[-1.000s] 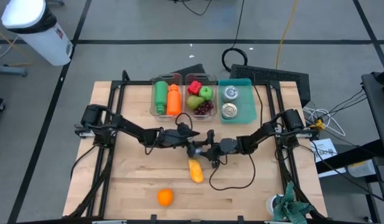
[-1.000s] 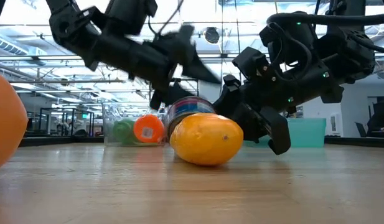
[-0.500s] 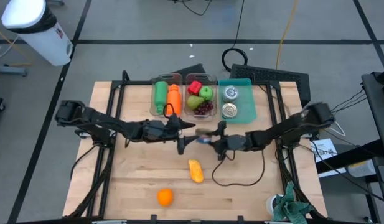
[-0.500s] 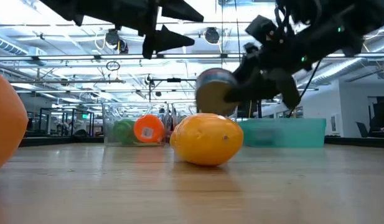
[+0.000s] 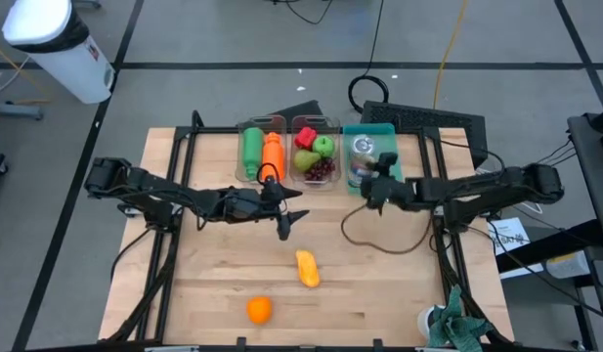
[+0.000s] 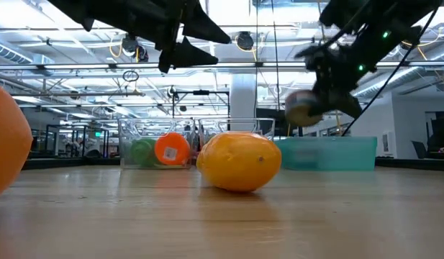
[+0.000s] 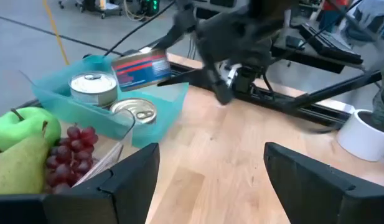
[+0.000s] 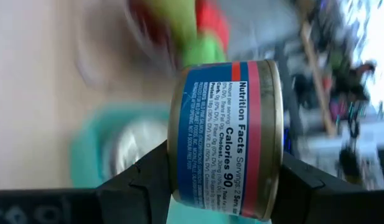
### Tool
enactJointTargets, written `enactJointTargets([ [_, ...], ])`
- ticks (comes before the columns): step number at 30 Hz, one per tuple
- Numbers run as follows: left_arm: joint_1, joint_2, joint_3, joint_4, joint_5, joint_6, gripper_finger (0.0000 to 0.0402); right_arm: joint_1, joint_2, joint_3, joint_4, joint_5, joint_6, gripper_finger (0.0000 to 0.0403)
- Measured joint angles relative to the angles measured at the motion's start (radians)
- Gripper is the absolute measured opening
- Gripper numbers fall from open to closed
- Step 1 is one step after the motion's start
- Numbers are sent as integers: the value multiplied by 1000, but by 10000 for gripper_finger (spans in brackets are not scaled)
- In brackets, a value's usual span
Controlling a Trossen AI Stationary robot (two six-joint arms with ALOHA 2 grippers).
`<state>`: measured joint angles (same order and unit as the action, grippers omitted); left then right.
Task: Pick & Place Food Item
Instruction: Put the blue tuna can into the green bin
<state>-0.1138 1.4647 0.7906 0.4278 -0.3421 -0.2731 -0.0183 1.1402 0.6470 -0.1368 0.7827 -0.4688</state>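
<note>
One can (image 8: 224,138) with a blue and red label is clamped sideways between the fingers of the right claw (image 5: 378,183), held in the air over the near edge of the teal bin (image 5: 389,137) at the back of the table (image 5: 213,284). Left wrist view shows the same can (image 7: 140,68) above the bin, with two more cans (image 7: 92,86) sitting inside it, one just beside the other. Low view has the can (image 6: 302,108) well clear of the table top, above the bin wall (image 6: 329,154). Left claw (image 5: 285,220) hangs empty over mid-table, fingers (image 7: 126,180) spread wide, nothing between them. Next to the teal bin, a clear bin holds a green apple (image 5: 323,147), a pear (image 7: 17,163), grapes (image 5: 320,170) and something red (image 5: 305,136); the clear bin beyond that holds a green bottle (image 5: 251,149) and an orange bottle (image 5: 273,156). A yellow-orange mango-like fruit (image 5: 307,267) lies on the table nearer the front, apart from both claws, and an orange (image 5: 259,310) sits nearer the front edge. White cup (image 7: 365,133) stands at the right side of the table.
</note>
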Motion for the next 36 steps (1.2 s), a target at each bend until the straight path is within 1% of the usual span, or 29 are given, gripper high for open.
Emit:
enactJointTargets([
  [2,2,0,0,0,0,1,299,-58,5,-1,-61,-14,43,184],
  [5,2,0,0,-3,0,1,299,-135,27,-1,-86,-109,94,184],
  [7,2,0,0,-6,0,1,298,-170,48,-1,-82,-154,105,184],
  [14,2,0,0,-18,0,-17,298,-245,119,-1,-53,-157,33,184],
  [18,2,0,0,-23,0,-17,298,-250,149,1,-41,-155,19,184],
  [24,4,0,0,-23,0,-18,298,-242,154,1,-6,-160,10,185],
  [26,4,0,0,-23,0,-18,298,-242,154,1,-3,-162,11,210],
  [29,4,0,0,-34,0,-24,298,-242,154,1,-1,-160,11,269],
  [31,4,0,0,-37,0,-26,298,-242,154,1,-2,-160,11,301],
  [34,4,0,0,-38,0,-27,298,-242,154,1,-2,-160,30,335],
  [36,4,0,0,-38,0,-27,298,-242,154,1,-3,-160,49,348],
])
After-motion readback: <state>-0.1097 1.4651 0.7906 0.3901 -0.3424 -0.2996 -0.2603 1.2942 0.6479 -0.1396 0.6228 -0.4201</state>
